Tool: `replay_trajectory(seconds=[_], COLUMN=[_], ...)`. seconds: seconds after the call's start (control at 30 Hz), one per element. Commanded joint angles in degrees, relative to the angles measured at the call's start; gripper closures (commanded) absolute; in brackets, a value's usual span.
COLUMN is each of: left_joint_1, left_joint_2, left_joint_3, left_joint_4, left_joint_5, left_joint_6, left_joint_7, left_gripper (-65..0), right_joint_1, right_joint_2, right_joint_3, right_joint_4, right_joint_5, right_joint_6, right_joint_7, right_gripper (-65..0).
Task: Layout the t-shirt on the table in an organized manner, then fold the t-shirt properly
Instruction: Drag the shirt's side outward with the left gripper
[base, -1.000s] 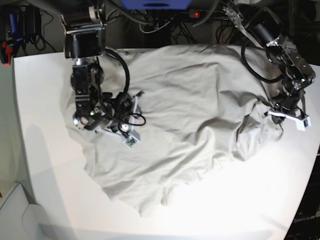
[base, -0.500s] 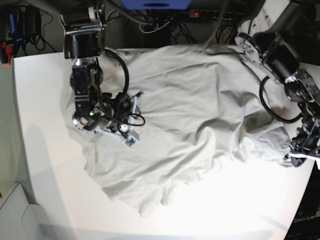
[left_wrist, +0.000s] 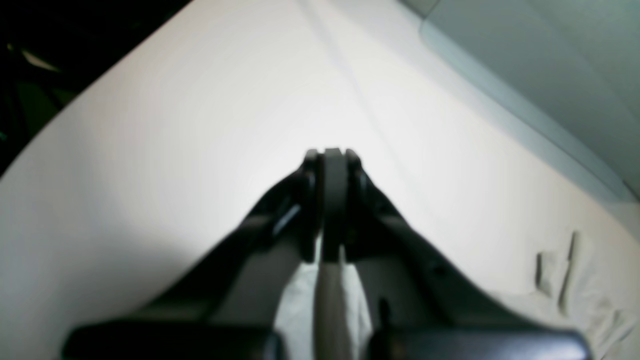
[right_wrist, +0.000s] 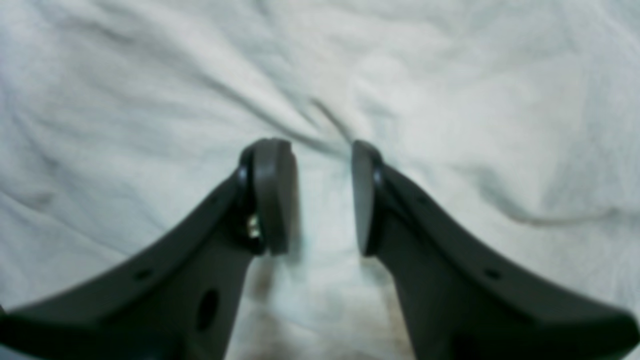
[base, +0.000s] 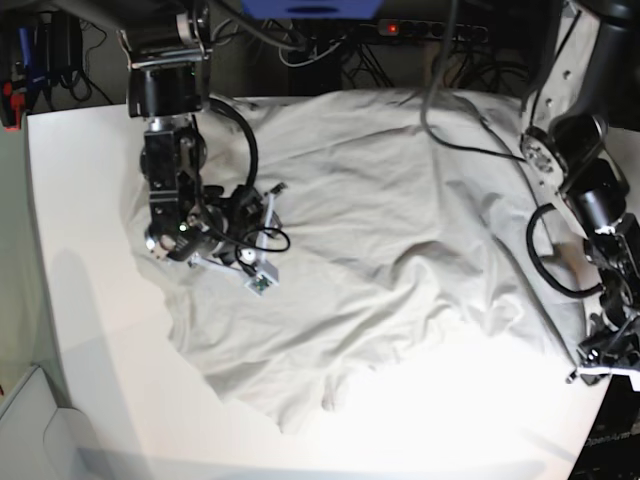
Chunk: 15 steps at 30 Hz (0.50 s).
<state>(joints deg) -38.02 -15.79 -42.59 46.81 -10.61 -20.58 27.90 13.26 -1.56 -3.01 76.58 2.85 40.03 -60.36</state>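
Base view, near edge: bare white table, bright glare across it. The shirt lies spread and wrinkly over the table's middle and far part, its ragged lower edge ending short of the near table edge, with a small bump of cloth at about the bottom centre.

Near right corner: left gripper is raised at the table's right edge, clenched on a bit of shirt. Left wrist view confirms: jaws pressed together with a thin strip of shirt pinched between them, cloth bunching under the wrist, bare table ahead. More shirt folds show at the lower right of that view. From this gripper the shirt's right side runs stretched along the table's right edge.

Middle left: right gripper rests down on the shirt's left part, arm coming from the far left mount, cables looped around the wrist. Right wrist view: jaws stand part open, 2 pads apart with a gap, nothing between them; the fingers point at creased shirt, a thin fold line just ahead of the tips. Cannot tell whether the tips touch the cloth.

Far: shirt's top edge reaches close to the table's back edge. Behind it, dark clutter of cables.
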Motion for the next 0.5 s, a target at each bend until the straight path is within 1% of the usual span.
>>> replay_trajectory(seconds=[0.0, 0.1, 0.17, 0.23, 0.33, 0.47], left_joint_1=[-3.08, -5.98, -7.39, -8.35, -9.5, -9.58], left_joint_2=[-1.04, -1.04, -1.22, -1.92, -2.01, -2.19], left_joint_3=[0.17, 0.26, 0.35, 0.35, 0.26, 0.26], left_joint_4=[-0.35, -4.92, -8.26, -11.07, -15.38, -18.28], left_joint_5=[-0.6, -0.6, -0.42, 0.81, 3.53, 5.12], left_joint_6=[-0.3, -0.21, -0.21, -0.21, -0.21, -0.21], left_joint_7=[-2.45, -4.82, -7.55, -10.19, -14.49, -18.54], left_gripper=[-0.1, -0.1, -0.1, -0.1, -0.1, -0.1], right_joint_1=[0.59, 0.59, 0.5, 0.5, 0.5, 0.5], right_joint_2=[0.2, 0.2, 0.2, 0.29, 0.64, 0.99], right_joint_3=[0.06, 0.06, 0.06, 0.06, 0.06, 0.06], right_joint_4=[0.57, 0.57, 0.57, 0.57, 0.57, 0.57], right_joint_5=[-0.35, -0.35, -0.35, -0.35, -0.35, -0.35], right_joint_6=[-0.03, -0.03, -0.03, -0.03, -0.03, -0.03], right_joint_7=[-0.43, -0.43, -0.43, -0.43, -0.43, -0.43], right_gripper=[-21.5, -21.5, -21.5, -21.5, -21.5, -21.5])
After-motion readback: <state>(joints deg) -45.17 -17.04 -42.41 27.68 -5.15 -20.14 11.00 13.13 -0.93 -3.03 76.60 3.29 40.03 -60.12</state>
